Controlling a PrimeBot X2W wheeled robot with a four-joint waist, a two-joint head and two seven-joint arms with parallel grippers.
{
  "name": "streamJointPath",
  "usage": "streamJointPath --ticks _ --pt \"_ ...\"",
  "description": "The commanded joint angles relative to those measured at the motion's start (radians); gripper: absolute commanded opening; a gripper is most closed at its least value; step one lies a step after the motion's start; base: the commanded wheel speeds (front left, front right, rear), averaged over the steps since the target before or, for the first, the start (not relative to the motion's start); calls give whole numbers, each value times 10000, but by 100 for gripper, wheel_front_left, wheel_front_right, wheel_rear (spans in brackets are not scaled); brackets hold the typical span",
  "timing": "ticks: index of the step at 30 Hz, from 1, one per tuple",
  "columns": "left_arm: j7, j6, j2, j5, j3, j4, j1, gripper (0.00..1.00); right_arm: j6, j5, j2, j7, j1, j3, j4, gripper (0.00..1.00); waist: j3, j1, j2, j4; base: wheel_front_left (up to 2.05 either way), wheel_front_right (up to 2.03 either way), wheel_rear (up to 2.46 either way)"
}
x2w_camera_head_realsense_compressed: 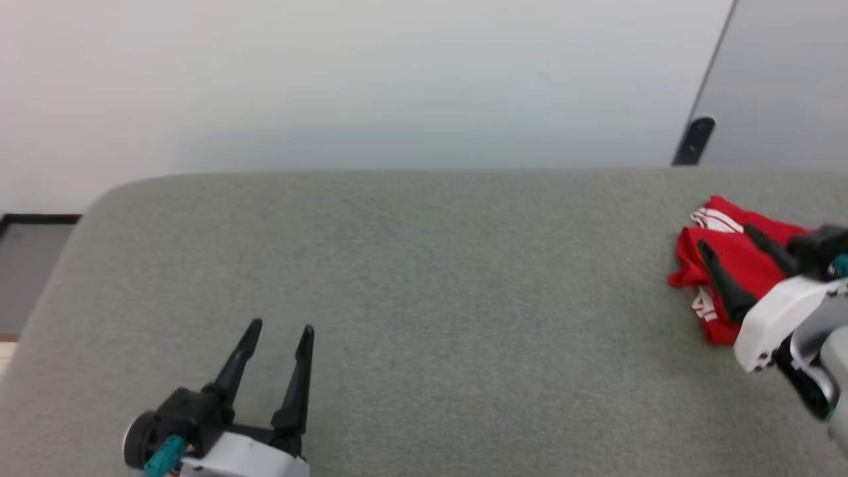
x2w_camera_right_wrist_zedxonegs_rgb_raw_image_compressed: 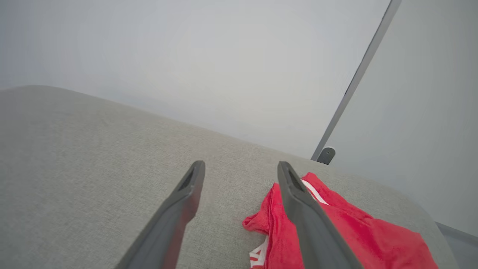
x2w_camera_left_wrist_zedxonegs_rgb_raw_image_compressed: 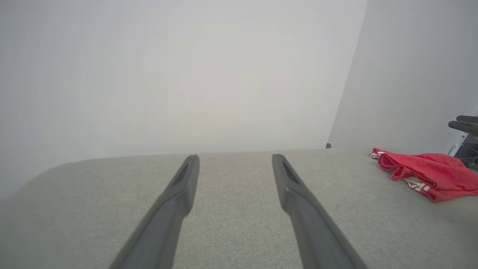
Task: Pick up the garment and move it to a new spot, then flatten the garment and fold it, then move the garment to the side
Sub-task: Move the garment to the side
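One folded red garment (x2w_camera_head_realsense_compressed: pixel 748 265) partly under the spread right jaws, well apart from the spread left jaws.

The garment (x2w_camera_head_realsense_compressed: pixel 748 265) lies folded near the right edge of a grey pad (x2w_camera_head_realsense_compressed: pixel 424 278). The right gripper (x2w_camera_head_realsense_compressed: pixel 725 237) is over the red cloth, fingers spread. The left gripper (x2w_camera_head_realsense_compressed: pixel 281 328) is at the lower left, fingers apart, well away from the garment.

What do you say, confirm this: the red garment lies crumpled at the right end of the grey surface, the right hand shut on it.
Wrong: the right hand stands open at the garment, gripping nothing; the right wrist view shows it. And the garment is folded, not crumpled.
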Motion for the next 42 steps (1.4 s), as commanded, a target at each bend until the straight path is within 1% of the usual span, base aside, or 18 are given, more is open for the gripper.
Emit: streamJointPath --ticks 1,4,9,12,15,17,21,26,28,33,39,42 --pt "0 67 -73 50 113 5 183 100 -19 -186 169 -78 303 -390 -41 100 -405 0 0 405 0 0 0" --pt "0 74 -216 179 332 17 429 100 -19 -1090 557 -90 1002 -1718 -454 100 -550 0 0 539 0 0 0" --pt "0 70 -420 439 446 114 664 100 -19 -2805 1513 -89 2649 -3900 -1524 100 -766 0 0 829 0 0 0" --pt "0 66 -525 553 494 181 724 100 -19 -3770 2163 -89 3574 -4847 -2222 100 -850 0 0 974 0 0 0" --pt "0 59 -574 691 529 244 770 100 -19 -4485 2677 -90 4267 -5516 -2693 100 -906 0 0 1044 0 0 0" --pt "0 53 -620 721 580 285 806 100 -19 -4835 3069 -90 4632 -5782 -2869 100 -931 0 0 1046 0 0 0" --pt "0 43 -703 798 687 310 977 100 -19 -5409 3565 -91 5084 -5977 -3054 100 -980 0 0 928 0 0 0" --pt "0 29 -761 863 738 343 1192 100 -19 -5436 3964 -92 5448 -6159 -3139 100 -1030 0 0 679 0 0 0" --pt "0 24 -772 925 751 338 1253 100 -19 -5512 3993 -92 5603 -6168 -3137 100 -1037 0 0 584 0 0 0" --pt "0 15 -803 982 777 392 1326 100 -19 -5614 4130 -92 5885 -6590 -3236 100 -1036 0 0 410 0 0 0" --pt "1 15 -681 1048 628 495 1317 100 -19 -5727 4150 -92 6035 -6882 -3286 100 -1037 0 0 248 0 0 0" --pt "1 14 -601 904 519 571 1361 100 -19 -5745 4146 -92 6060 -7000 -3349 100 -1035 0 0 171 0 0 0"
